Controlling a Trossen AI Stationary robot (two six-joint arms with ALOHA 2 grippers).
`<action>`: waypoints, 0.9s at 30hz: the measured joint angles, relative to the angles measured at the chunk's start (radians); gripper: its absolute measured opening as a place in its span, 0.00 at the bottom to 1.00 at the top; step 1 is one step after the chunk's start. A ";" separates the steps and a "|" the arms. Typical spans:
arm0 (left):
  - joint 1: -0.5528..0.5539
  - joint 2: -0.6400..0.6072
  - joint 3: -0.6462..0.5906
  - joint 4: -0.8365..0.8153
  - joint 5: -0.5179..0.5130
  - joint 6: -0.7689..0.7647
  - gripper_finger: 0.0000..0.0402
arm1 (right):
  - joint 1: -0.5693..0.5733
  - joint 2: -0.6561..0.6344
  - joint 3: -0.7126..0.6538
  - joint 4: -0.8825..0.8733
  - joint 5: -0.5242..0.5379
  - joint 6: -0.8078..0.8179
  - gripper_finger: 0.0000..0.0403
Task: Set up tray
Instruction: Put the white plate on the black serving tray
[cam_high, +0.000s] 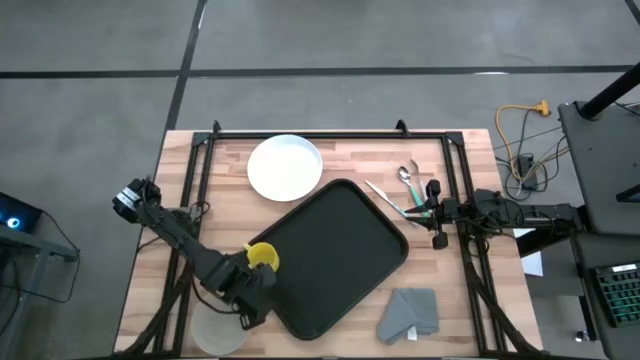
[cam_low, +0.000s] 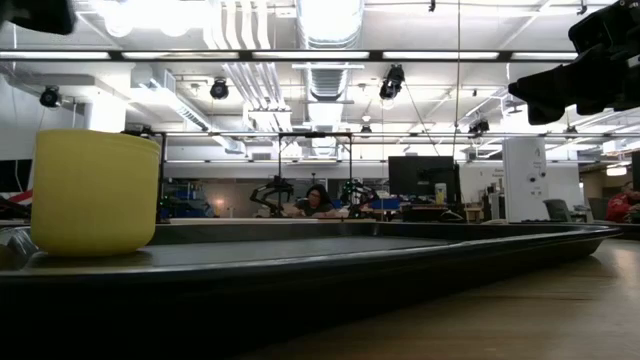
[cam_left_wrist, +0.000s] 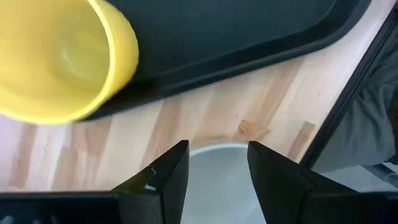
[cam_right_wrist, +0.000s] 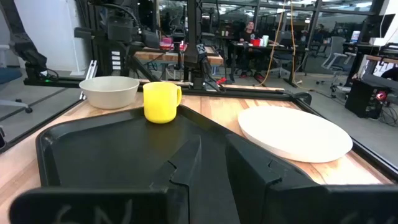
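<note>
High view: the black tray (cam_high: 335, 255) lies askew in the middle of the table (cam_high: 470, 310), with a yellow cup (cam_high: 262, 257) standing on its corner nearest the left arm. The white plate (cam_high: 285, 167) sits beside the tray's far edge, cutlery (cam_high: 404, 175) near the right arm, a grey cloth (cam_high: 410, 313) off the tray's near side, and a pale bowl (cam_high: 218, 335) by the left arm. These seem laid out around the tray to be loaded onto it one by one. The left gripper (cam_high: 248, 300) hangs between cup and bowl; the right gripper (cam_high: 436, 215) waits at the table's right edge by the cutlery.

Low view: the cup (cam_low: 95, 190) stands upright on the tray (cam_low: 400, 250), nothing touching it.

Left wrist view: the left gripper (cam_left_wrist: 217, 165) has its fingers parted and empty, aimed down over the bowl (cam_left_wrist: 217, 180), with the cup (cam_left_wrist: 62, 62) and tray edge (cam_left_wrist: 249, 37) beyond. I judge the cup is placed and the bowl comes next.

Right wrist view: the right gripper (cam_right_wrist: 212, 158) is slightly parted, holding nothing, beside the tray (cam_right_wrist: 112, 155); plate (cam_right_wrist: 295, 132), cup (cam_right_wrist: 160, 102) and bowl (cam_right_wrist: 111, 91) lie ahead.
</note>
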 joint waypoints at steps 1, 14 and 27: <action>-0.007 0.000 0.000 0.000 0.000 -0.013 0.37 | 0.000 0.000 0.000 0.000 0.000 0.000 0.17; -0.092 0.000 -0.021 0.011 -0.042 -0.102 0.37 | 0.000 0.000 0.000 0.000 0.000 0.000 0.17; -0.203 0.000 -0.062 0.011 -0.036 -0.096 0.37 | 0.000 0.000 0.000 0.000 0.000 0.000 0.17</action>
